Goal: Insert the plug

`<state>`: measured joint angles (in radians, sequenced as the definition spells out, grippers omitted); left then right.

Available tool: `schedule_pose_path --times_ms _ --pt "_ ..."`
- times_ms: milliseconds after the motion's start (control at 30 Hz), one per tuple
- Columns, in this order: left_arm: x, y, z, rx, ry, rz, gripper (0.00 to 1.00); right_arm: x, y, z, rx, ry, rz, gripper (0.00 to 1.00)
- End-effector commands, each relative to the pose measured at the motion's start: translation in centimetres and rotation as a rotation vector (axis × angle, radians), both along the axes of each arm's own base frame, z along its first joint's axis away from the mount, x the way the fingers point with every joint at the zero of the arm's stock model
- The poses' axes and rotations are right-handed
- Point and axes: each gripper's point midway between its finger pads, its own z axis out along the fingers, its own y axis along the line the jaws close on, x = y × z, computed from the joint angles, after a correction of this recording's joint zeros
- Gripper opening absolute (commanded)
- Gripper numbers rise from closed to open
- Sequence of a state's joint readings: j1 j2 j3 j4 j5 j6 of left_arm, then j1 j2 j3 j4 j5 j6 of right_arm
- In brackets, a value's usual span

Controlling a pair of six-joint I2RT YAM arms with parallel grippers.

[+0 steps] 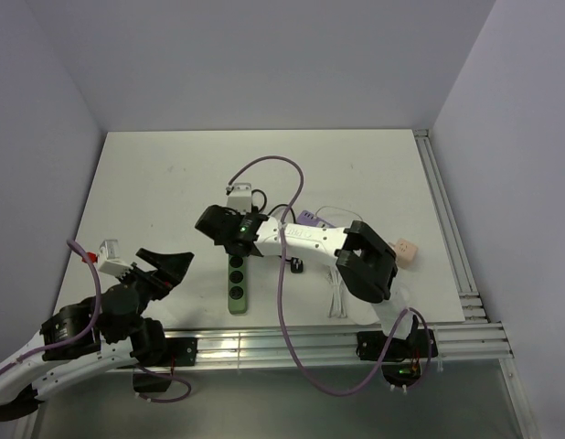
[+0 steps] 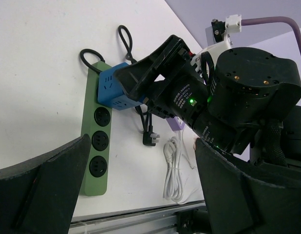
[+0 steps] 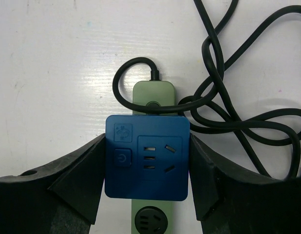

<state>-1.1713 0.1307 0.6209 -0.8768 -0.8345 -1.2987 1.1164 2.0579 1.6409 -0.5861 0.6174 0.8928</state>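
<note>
From above, the right claw [image 1: 237, 244] reaches the far end of the green strip [image 1: 237, 289], in the middle of the bench [image 1: 154, 183]. The left claw [image 1: 173, 265] hangs wide open near the left front corner. The left wrist view shows the blue plug [image 2: 110, 92] held just above that far end. The right wrist view shows the fingers [image 3: 80, 170] squeezing the plug's sides. It is not pushed in yet; pressing it down and letting go are left.

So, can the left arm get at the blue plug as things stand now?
Probably not: the right tool clamps the plug on both sides and covers it from above; the left tool hangs open, well apart.
</note>
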Motion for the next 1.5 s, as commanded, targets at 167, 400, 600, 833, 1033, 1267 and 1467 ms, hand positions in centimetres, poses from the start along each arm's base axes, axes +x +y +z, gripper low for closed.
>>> schedule_pose_path --times_ms 167,400,600,833,1033,1267,1467 --pt "0.0 0.1 0.4 -0.014 -0.007 -0.001 0.93 -6.5 -5.9 -13.4 -0.393 0.359 0.134 0.0" --pt "0.0 0.1 0.4 -0.016 -0.008 0.0 0.93 -8.3 -8.1 -15.5 -0.453 0.406 0.124 0.0" --pt "0.0 -0.1 0.6 -0.001 -0.007 -0.003 0.93 -10.1 -7.0 -17.5 -0.36 0.471 0.117 0.0" --pt "0.1 0.0 0.5 -0.011 -0.008 0.005 0.93 -9.8 -6.1 -18.2 -0.408 0.434 0.114 0.0" --pt "0.1 -0.2 0.1 -0.005 0.004 0.003 0.93 -10.7 -9.2 -20.8 -0.468 0.441 0.083 0.0" --pt "0.2 0.0 0.1 0.019 0.013 0.013 0.92 -11.7 -11.3 -20.9 -0.415 0.406 0.042 0.0" --pt "0.1 -0.4 -0.1 0.02 0.024 0.007 0.92 -13.8 -12.4 -20.9 -0.405 0.345 0.002 0.0"
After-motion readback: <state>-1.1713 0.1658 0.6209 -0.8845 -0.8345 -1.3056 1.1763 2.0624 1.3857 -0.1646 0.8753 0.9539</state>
